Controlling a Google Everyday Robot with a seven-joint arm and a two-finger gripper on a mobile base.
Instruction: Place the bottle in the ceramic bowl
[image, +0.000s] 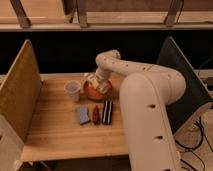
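1. Bottle (101, 86): pale, seen at the gripper (98, 85), directly over the ceramic bowl (95, 92).
2. Gripper: low above the bowl's middle; finger state cannot be told.
3. Bottle's long axis: unclear.
4. Judgement: lined up for a release straight down; whether it is under way cannot be told.

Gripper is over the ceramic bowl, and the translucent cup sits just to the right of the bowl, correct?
Not quite. The camera view shows the gripper over the ceramic bowl, but the translucent cup stands just to the left of the bowl, not the right.
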